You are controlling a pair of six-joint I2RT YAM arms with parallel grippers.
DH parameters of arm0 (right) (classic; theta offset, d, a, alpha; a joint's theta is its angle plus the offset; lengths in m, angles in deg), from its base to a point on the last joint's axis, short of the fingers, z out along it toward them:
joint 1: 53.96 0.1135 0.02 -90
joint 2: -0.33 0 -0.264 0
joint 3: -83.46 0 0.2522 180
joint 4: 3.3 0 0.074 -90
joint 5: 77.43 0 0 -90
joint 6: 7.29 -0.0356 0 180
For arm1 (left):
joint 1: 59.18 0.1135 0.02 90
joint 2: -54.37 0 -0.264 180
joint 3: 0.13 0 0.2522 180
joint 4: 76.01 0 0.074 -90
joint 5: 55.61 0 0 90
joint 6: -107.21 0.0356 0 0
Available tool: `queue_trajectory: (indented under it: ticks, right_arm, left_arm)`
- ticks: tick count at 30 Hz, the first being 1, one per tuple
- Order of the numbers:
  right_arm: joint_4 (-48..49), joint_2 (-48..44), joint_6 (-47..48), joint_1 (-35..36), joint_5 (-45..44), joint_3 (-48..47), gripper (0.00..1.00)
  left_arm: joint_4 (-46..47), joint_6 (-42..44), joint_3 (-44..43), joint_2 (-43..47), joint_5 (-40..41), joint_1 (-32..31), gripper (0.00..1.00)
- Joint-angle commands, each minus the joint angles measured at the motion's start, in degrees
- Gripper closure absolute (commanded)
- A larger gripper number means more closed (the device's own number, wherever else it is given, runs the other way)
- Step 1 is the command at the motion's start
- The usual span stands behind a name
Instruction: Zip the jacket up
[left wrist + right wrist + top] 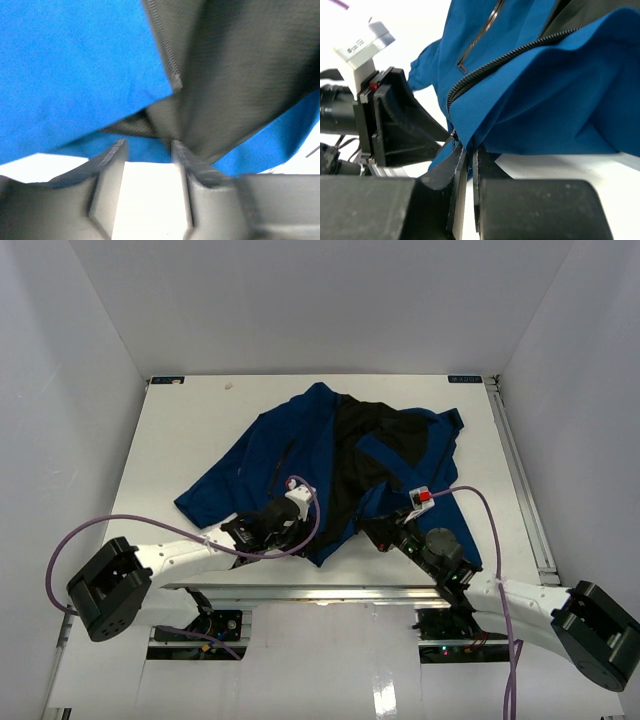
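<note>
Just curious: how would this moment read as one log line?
jacket: unzipped, on table; left gripper: open, at its edge; right gripper: shut on its zipper edge

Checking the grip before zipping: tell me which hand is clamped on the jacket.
The right hand, fingers closed on the royal-blue fabric jacket's bottom corner by its zipper; the left hand's fingers stand apart.

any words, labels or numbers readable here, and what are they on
No text can be read.
white block on the left arm: small dark print, too blurred to read
stickers at the far corners of the table: too small to read
jacket: no print or label shows
</note>
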Motion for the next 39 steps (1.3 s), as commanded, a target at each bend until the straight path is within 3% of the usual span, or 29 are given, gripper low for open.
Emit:
queue_trajectory:
  ticks: [1,6,15,27,39]
  right_arm:
    - [-6.83,-7.32,0.69,-0.21,-6.54,5.64,0.92]
    - [-7.46,-8.15,0.31,-0.12,-7.34,8.09,0.92]
    - [-11.17,-8.27,-2.35,-0.11,-4.24,10.48,0.92]
    - [-17.93,-5.26,-7.83,1.54,-4.56,14.78,0.92]
    - [-22.39,-5.96,-11.98,6.13,-8.90,16.85,0.92]
  left_arm:
    - [-0.67,-1.67,0.90,7.80,2.54,0.17,0.44]
    - [-6.24,-3.05,-3.86,11.25,8.07,0.17,0.42]
    - [-6.15,-2.77,-11.45,-6.36,2.43,0.70,0.42]
    - [-5.66,-2.84,-12.80,-7.43,4.38,1.41,0.39]
    - [-2.21,1.20,-14.49,-11.62,-5.70,8.05,0.38]
